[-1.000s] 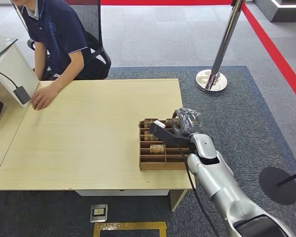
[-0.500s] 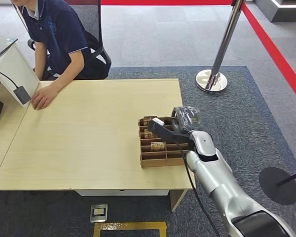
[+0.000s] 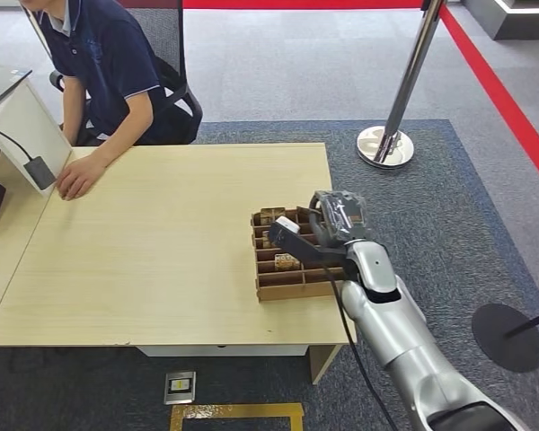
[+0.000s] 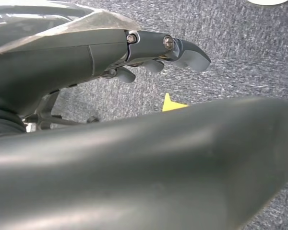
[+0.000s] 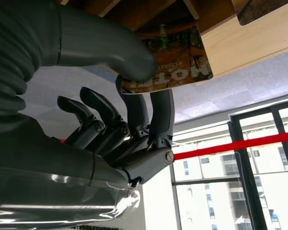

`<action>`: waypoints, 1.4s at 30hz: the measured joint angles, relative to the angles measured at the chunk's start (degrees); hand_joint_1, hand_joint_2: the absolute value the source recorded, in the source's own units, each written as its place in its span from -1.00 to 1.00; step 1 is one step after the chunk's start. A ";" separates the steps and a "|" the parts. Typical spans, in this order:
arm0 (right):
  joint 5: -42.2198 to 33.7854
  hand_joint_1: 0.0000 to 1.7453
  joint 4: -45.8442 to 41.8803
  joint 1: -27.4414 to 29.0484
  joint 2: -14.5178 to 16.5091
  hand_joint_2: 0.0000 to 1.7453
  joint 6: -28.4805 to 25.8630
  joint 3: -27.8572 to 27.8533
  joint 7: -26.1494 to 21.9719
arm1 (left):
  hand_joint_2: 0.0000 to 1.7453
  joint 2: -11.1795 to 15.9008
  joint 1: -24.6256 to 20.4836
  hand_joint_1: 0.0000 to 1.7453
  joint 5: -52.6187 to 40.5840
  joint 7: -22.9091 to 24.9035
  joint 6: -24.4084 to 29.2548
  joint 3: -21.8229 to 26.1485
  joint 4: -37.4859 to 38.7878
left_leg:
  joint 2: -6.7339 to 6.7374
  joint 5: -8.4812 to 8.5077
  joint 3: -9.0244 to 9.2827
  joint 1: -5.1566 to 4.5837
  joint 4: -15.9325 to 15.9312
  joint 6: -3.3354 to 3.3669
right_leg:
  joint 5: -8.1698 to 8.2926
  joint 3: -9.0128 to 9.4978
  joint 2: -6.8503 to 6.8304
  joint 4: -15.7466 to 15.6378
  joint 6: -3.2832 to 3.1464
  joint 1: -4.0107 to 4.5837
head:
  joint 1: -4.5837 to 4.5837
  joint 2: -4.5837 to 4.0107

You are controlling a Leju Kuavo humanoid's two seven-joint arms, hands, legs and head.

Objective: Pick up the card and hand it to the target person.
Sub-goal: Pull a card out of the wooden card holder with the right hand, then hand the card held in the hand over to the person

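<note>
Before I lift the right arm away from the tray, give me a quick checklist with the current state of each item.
1. Card pinched between thumb and fingers of the right robot hand: ok, the right wrist view shows the thumb on one face and fingers on the other.
2. Card clear of the wooden tray: cannot tell; the card's far edge is near the tray dividers.
3. Other cards staying in their slots: ok.
4. Target person in place: ok, seated at the far corner, one hand on the table.
5. Person's hand ready to receive: not ok, it rests flat on the table.
6. Left robot hand free: ok, it hangs over the carpet and holds nothing.
</note>
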 joint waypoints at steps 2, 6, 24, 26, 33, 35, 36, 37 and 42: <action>-0.42 1.00 -4.13 1.88 -0.63 1.00 0.85 0.05 -0.28 | -1.00 0.02 0.01 -1.00 -0.16 -0.22 -0.11 -0.01 0.00 | 0.00 0.00 -0.01 0.00 0.00 0.00 | 0.00 -0.01 0.00 0.00 0.00 0.00 | 0.01 0.00; -1.49 1.00 -12.76 5.38 -1.83 1.00 2.82 0.22 -1.04 | -1.00 0.04 0.08 -1.00 -0.73 -0.55 -0.48 -0.03 0.00 | 0.00 0.00 -0.03 0.00 0.00 0.00 | 0.00 -0.02 0.00 0.00 0.00 0.00 | 0.00 0.00; -7.40 1.00 -19.45 -1.59 4.08 1.00 7.64 8.02 -4.60 | -1.00 0.08 -0.12 -1.00 -1.15 -1.11 -0.85 -0.05 0.00 | 0.04 0.06 -0.02 0.02 -0.01 -0.05 | 0.04 -0.02 0.00 0.08 -0.06 0.02 | -0.01 0.00; -8.14 1.00 -17.89 -3.35 5.98 1.00 8.23 9.15 -4.73 | -1.00 0.08 -0.16 -1.00 -1.23 -1.11 -0.84 -0.07 0.00 | 0.04 0.06 -0.02 0.02 -0.01 -0.05 | 0.04 -0.03 0.00 0.09 -0.06 0.02 | -0.01 0.00; -13.21 1.00 -10.82 -9.33 12.39 1.00 10.22 11.43 -4.81 | -1.00 0.03 -0.34 -1.00 -0.95 0.12 -0.57 -0.04 0.00 | 0.04 0.07 -0.02 0.02 0.00 -0.05 | 0.04 -0.03 0.00 0.09 -0.06 0.02 | 0.01 0.00; -16.05 1.00 -8.59 -10.95 13.87 1.00 11.07 11.81 -3.78 | -1.00 -0.02 -0.36 -1.00 -0.85 0.45 -0.43 -0.04 0.00 | 0.04 0.07 -0.02 0.02 0.00 -0.05 | 0.04 -0.03 0.00 0.10 -0.06 0.02 | 0.01 0.00; -17.80 1.00 -7.54 -11.73 14.44 1.00 11.38 12.19 -2.94 | -1.00 -0.04 -0.37 -1.00 -0.81 0.61 -0.34 -0.04 0.00 | 0.04 0.07 -0.02 0.02 0.00 -0.05 | 0.04 -0.03 0.00 0.10 -0.07 0.02 | 0.01 0.00; -19.66 1.00 -6.51 -12.49 14.92 1.00 11.59 12.76 -1.91 | -1.00 -0.06 -0.38 -1.00 -0.78 0.77 -0.26 -0.04 0.00 | 0.04 0.07 -0.02 0.02 0.00 -0.05 | 0.04 -0.03 0.00 0.10 -0.07 0.02 | 0.00 0.00; -28.64 1.00 -1.72 -15.73 16.16 1.00 11.98 17.35 3.73 | -1.00 -0.13 -0.40 -1.00 -0.72 0.79 0.00 -0.04 0.00 | 0.04 0.07 -0.02 0.02 0.00 -0.05 | 0.05 -0.03 0.00 0.09 -0.07 0.02 | 0.00 0.00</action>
